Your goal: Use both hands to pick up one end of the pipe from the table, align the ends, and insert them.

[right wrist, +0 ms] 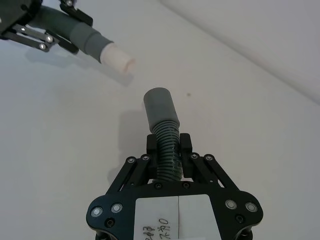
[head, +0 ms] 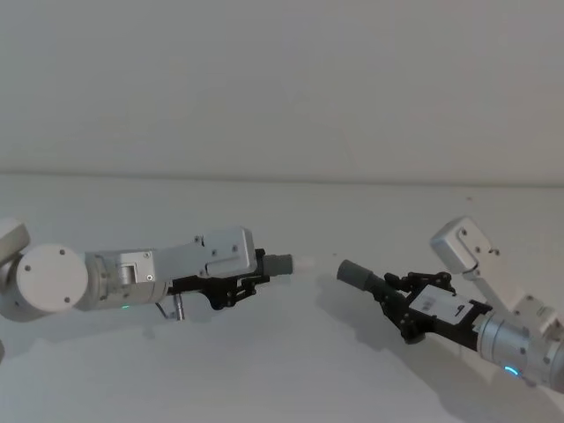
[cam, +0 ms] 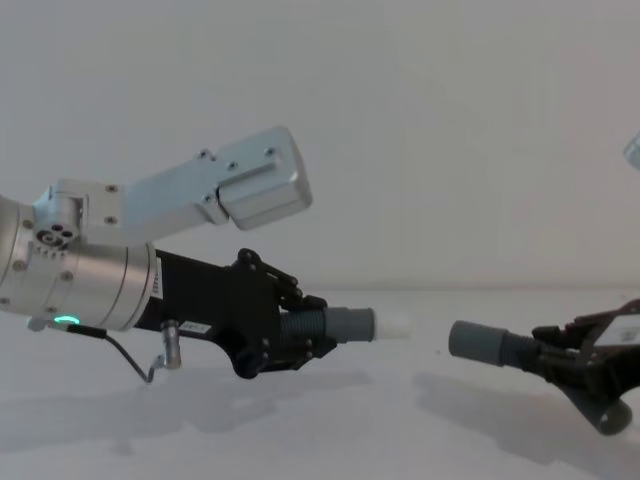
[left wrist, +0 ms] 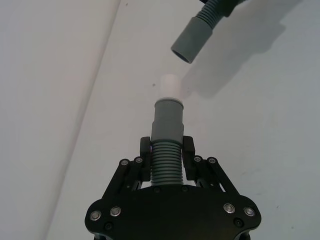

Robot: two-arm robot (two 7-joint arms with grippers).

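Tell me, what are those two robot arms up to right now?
Each arm holds one hose piece above the table. The left pincer grips the hose piece with the white tip, the right pincer grips the hose piece with the plain cuff. The two ends point toward each other with a gap between them, not yet lined up or inserted.

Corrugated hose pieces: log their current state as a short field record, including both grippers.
left gripper: shut on the dark-grey corrugated hose piece with white-tipped cuff, held off the white matte table
right gripper: shut on the dark-grey corrugated hose piece with plain grey cuff, also lifted
ends: facing each other, apart, not inserted
alignment: plain cuff angled off the white tip's axis in the left wrist view
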